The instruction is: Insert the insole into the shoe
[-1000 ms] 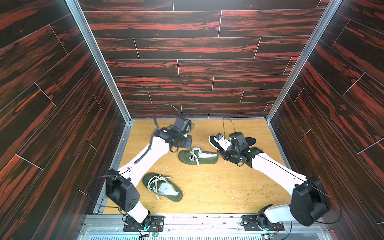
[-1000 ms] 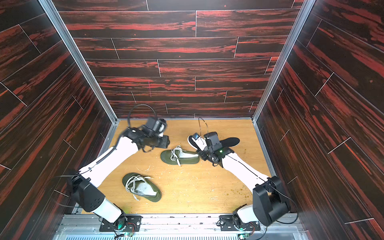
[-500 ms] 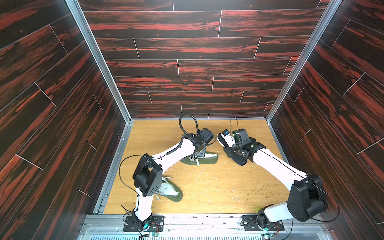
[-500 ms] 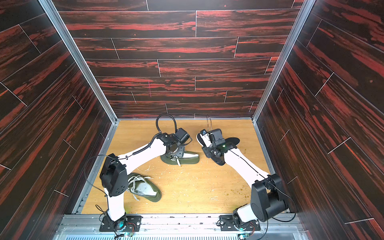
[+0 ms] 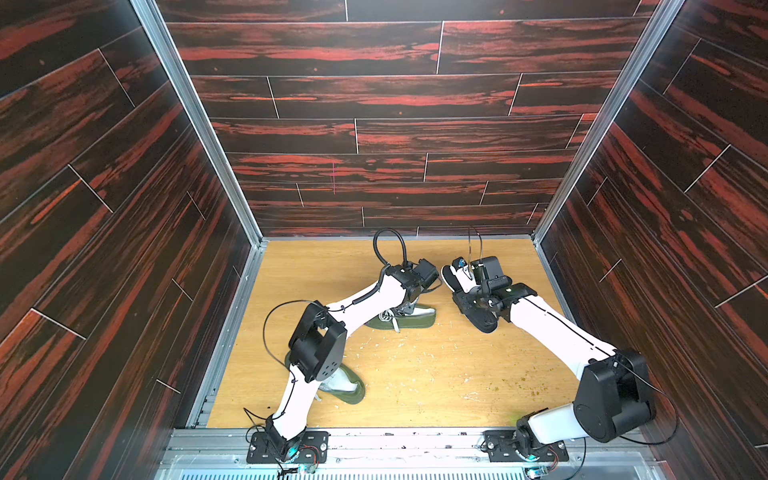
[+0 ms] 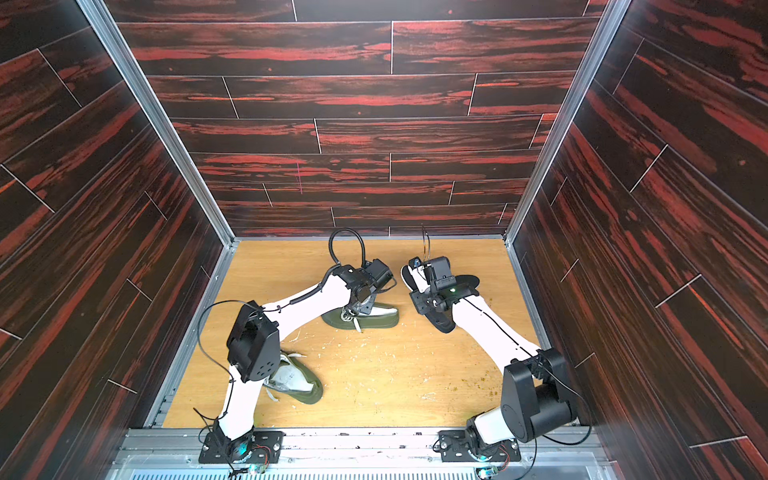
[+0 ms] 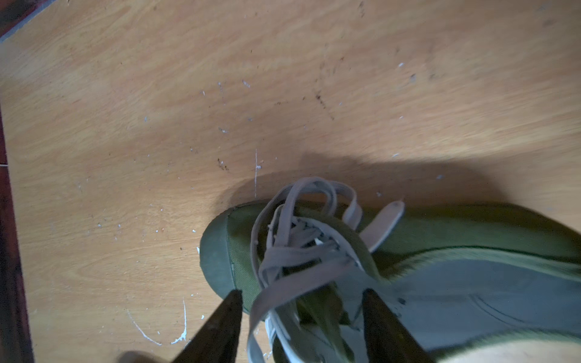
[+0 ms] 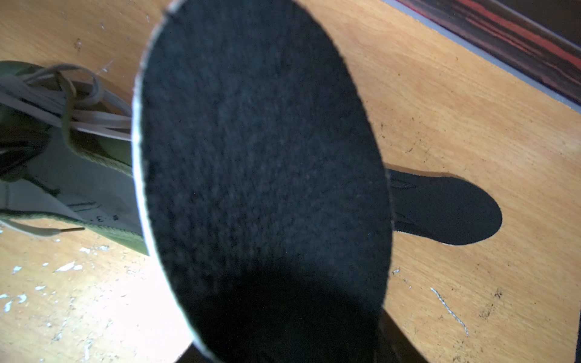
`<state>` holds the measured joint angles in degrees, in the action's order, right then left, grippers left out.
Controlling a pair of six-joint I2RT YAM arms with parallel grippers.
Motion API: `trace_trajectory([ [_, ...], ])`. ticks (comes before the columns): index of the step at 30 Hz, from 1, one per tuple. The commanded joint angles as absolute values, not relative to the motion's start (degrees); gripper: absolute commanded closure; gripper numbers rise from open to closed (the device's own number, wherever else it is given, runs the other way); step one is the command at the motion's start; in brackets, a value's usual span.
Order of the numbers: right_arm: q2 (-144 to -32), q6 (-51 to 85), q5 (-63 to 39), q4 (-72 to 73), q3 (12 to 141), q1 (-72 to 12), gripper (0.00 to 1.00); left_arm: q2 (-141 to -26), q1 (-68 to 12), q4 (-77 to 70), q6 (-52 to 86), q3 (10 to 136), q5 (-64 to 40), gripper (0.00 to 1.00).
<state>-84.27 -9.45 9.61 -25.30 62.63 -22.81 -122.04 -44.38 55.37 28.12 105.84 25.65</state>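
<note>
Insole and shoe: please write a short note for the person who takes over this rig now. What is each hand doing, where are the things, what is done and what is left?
Left hand: open, with its fingers on either side of the laces of the green shoe at mid table.
Right hand: shut on the black insole, held up beside that shoe.
Also there: a second insole lies flat on the table, and a second shoe is near the front, on the left hand's side.
Done: insole picked up.
Left: guide it into the shoe's opening and press it flat; it is not yet inside.
</note>
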Motion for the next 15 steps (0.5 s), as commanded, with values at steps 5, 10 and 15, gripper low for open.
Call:
trace_trajectory([
  [5,-83.76,-8.64,7.55,-27.32,64.01,-22.9,0.43,-123.87,-44.13,59.72,27.89,108.76,28.65,0.48],
  [10,-83.85,-7.68,4.97,-29.65,64.16,-23.09,0.44,-123.01,-43.21,60.76,26.2,109.2,26.77,0.71],
  [15,-82.91,-6.4,3.52,-31.54,63.15,-24.56,0.44,-121.34,-40.74,58.03,22.89,107.64,19.34,0.9],
])
